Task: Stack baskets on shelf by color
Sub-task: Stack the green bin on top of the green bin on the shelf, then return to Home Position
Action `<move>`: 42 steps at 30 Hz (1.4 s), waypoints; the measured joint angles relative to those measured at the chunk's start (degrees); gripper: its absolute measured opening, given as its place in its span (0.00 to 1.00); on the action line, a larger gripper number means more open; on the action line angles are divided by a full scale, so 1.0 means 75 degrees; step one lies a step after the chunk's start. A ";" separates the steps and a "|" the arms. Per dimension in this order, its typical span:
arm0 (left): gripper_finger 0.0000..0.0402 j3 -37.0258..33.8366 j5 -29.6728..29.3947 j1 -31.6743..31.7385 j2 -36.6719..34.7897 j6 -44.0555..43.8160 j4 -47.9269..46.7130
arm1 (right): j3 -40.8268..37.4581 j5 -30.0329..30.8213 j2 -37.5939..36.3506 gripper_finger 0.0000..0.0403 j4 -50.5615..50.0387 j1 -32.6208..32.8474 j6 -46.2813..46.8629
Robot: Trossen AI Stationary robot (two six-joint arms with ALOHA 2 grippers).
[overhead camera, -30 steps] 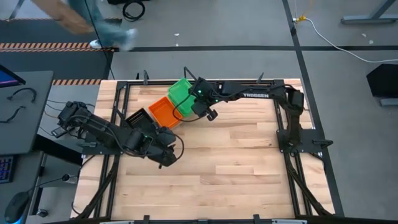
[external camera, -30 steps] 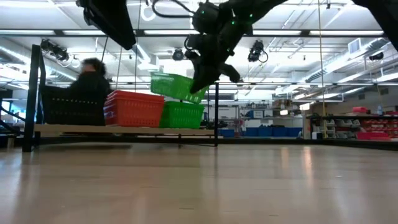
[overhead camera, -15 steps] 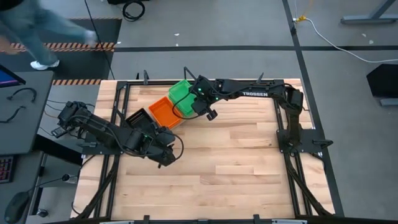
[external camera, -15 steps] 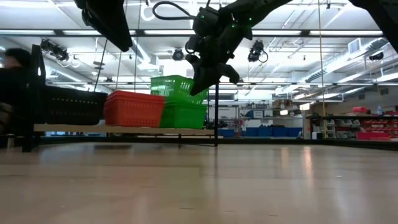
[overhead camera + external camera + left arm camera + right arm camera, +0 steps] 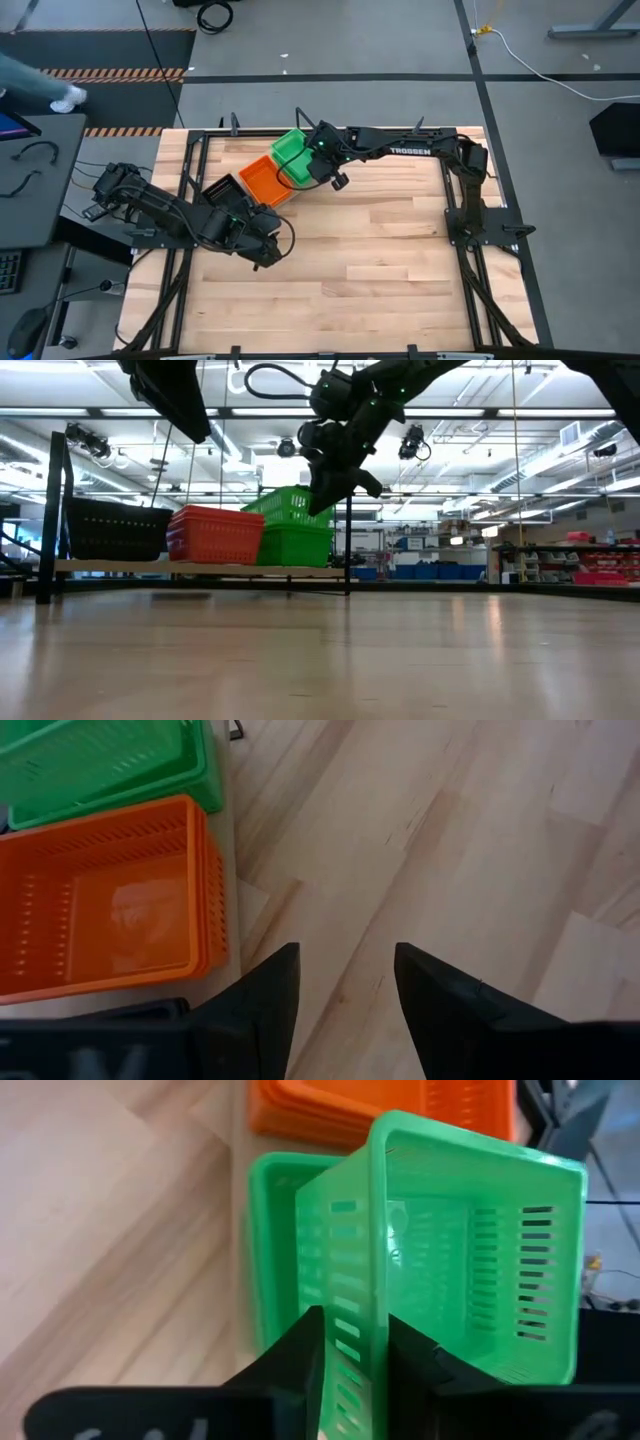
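My right gripper [image 5: 352, 1328] is opening on a bright green basket [image 5: 470, 1250], seen also in the high view [image 5: 291, 147], over the shelf's right end. That basket [image 5: 288, 506] sits tilted in a second green basket [image 5: 296, 546] on the shelf [image 5: 200, 568]. An orange stack [image 5: 266, 181] and a black basket [image 5: 224, 190] stand to the left on the shelf board. My left gripper [image 5: 347, 958] is open over bare tabletop in front of the shelf, near the orange stack [image 5: 100, 900]. My right gripper is loosely around the green basket's side wall [image 5: 352, 1295] just below its rim, one finger inside the basket and one outside. The fingers come down from above, slanting. The basket is tilted, its side at my gripper higher and its other end low in the lower green basket [image 5: 268, 1250].
Black frame rails [image 5: 205, 150] run around the tabletop and beside the shelf. Bare butcher-block tabletop [image 5: 380, 260] stretches in front of the shelf and to its right. A person's legs [image 5: 40, 85] show on the floor beyond the table's far left corner.
My right gripper has moved down toward the shelf with the green basket. The basket, earlier lifted clear and tipped above the lower green one, now sits partly inside it, less high. A person behind the shelf has walked off to the left.
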 joint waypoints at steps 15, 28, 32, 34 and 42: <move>0.43 0.0000 -0.0003 -0.0003 0.0000 -0.0003 0.0000 | 0.0000 -0.0079 -0.0003 0.24 -0.0002 0.0009 -0.0175; 0.43 -0.0003 0.0097 -0.0006 0.0000 -0.0007 0.0003 | 0.0000 -0.0125 -0.0006 0.44 0.0082 0.0034 0.0368; 0.43 -0.0003 0.0108 -0.0006 0.0000 -0.0009 0.0006 | -0.0004 -0.0414 -0.0006 0.46 -0.0082 0.0083 0.0812; 0.43 -0.0003 0.0108 -0.0006 0.0000 -0.0009 0.0006 | -0.0119 -0.0524 -0.0017 0.46 -0.0036 0.0154 0.0832; 0.43 -0.0006 0.0114 -0.0006 0.0000 -0.0006 0.0009 | -0.0585 -0.0473 -0.0017 0.46 0.0571 0.0517 0.1031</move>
